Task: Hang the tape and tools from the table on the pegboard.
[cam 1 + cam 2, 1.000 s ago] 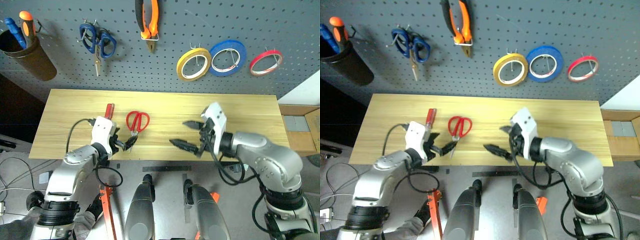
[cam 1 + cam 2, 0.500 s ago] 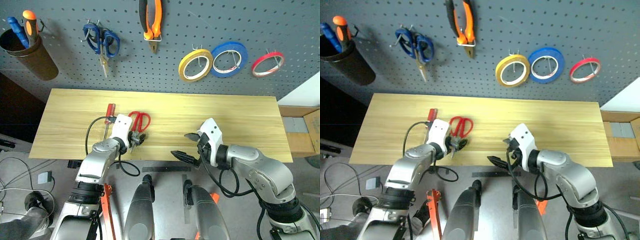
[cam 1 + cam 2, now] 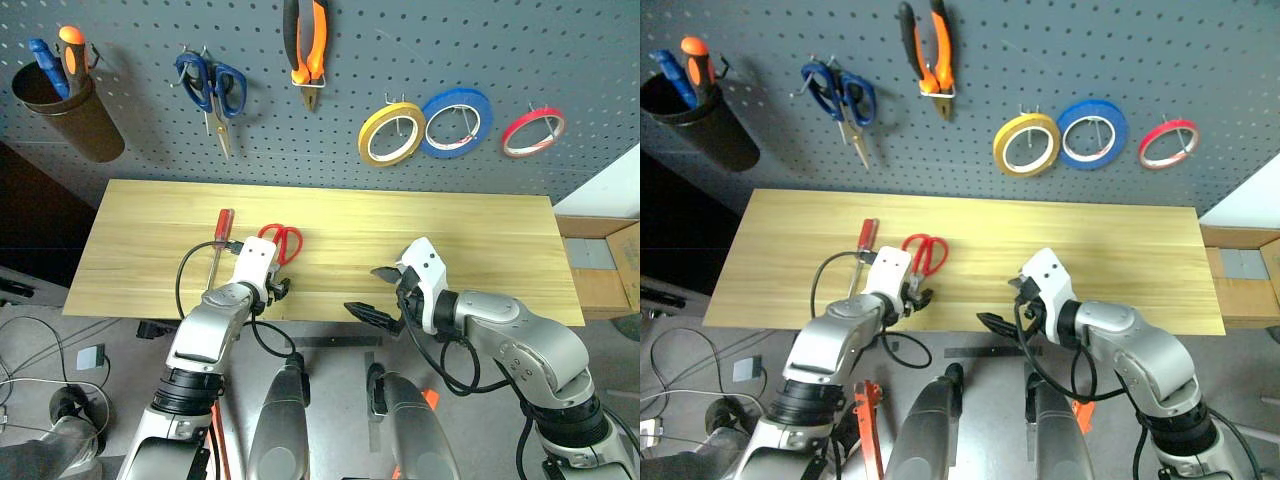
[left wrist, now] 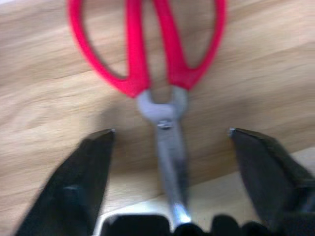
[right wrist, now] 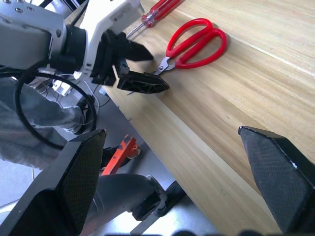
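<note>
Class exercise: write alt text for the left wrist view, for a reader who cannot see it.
Red-handled scissors lie flat on a light wooden table, their steel blades pointing toward the camera. The left gripper has its black jaws apart, one on each side of the blades near the pivot, neither touching them.

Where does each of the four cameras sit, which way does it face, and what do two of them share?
Left eye: on the head, looking down over the table to the pegboard; both arms show.
Right eye: beside it, same scene.
Left wrist: on the left arm, facing the red scissors between its own fingers.
Right wrist: on the right arm, facing across the table edge; its fingers and the left tool show.
Shared: both wrist views show the red scissors; the right wrist view also shows the screwdriver.
</note>
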